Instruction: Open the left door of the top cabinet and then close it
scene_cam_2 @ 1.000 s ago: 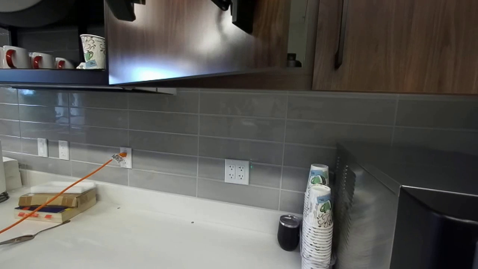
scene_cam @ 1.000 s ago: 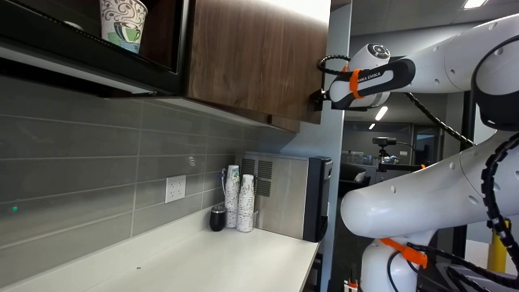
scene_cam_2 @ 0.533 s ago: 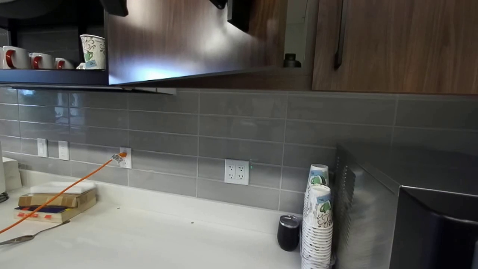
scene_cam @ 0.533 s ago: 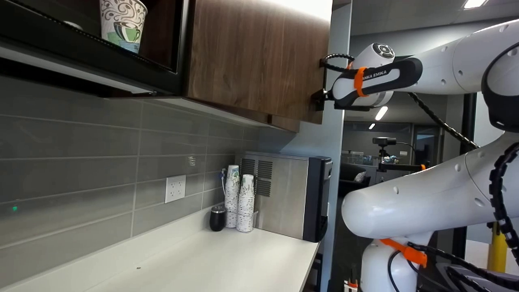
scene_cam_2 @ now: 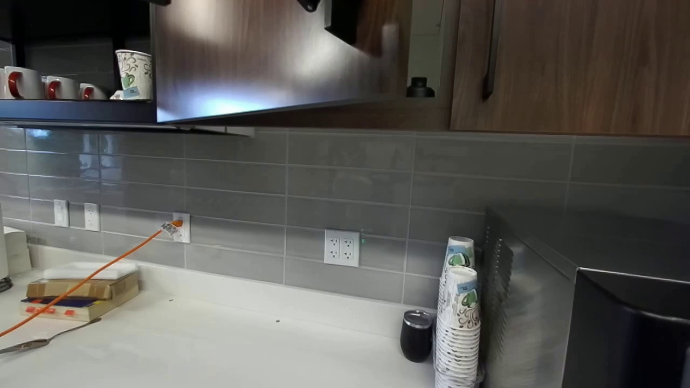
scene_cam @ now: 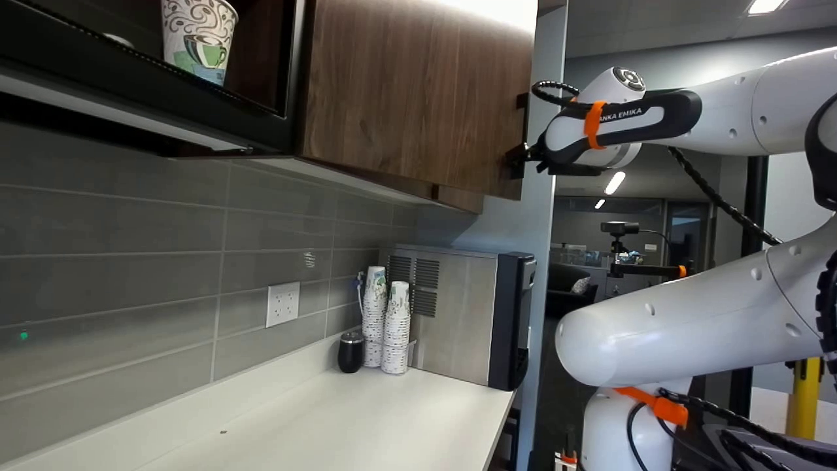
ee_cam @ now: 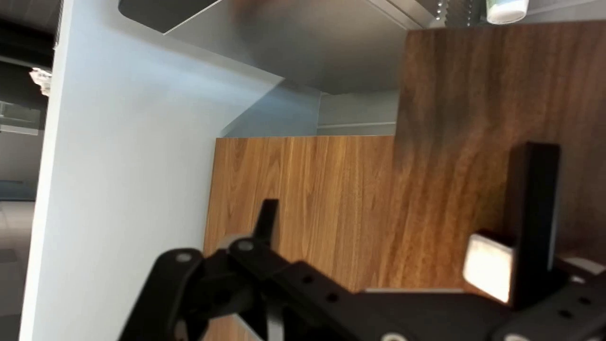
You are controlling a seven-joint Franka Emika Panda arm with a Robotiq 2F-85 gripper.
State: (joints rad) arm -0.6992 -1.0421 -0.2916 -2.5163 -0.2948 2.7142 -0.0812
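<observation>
Wrist view: black fingers [ee_cam: 266,221] spread apart by the black bar handle [ee_cam: 541,189], imo hooking it to swing that ajar dark-brown wood-grain slab door [ee_cam: 464,118].

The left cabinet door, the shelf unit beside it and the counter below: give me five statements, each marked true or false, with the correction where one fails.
1. The left door of the top cabinet stands partly open. True.
2. The neighbouring door with the long black handle hangs wide open. False: the neighbouring door is shut.
3. The paper cup stacks stand between the black tumbler and the steel-sided machine. True.
4. The orange cord lies unplugged. False: the orange cord is plugged into a wall outlet.
5. The mugs in the black shelf unit have blue handles. False: those mugs have red ones.
</observation>
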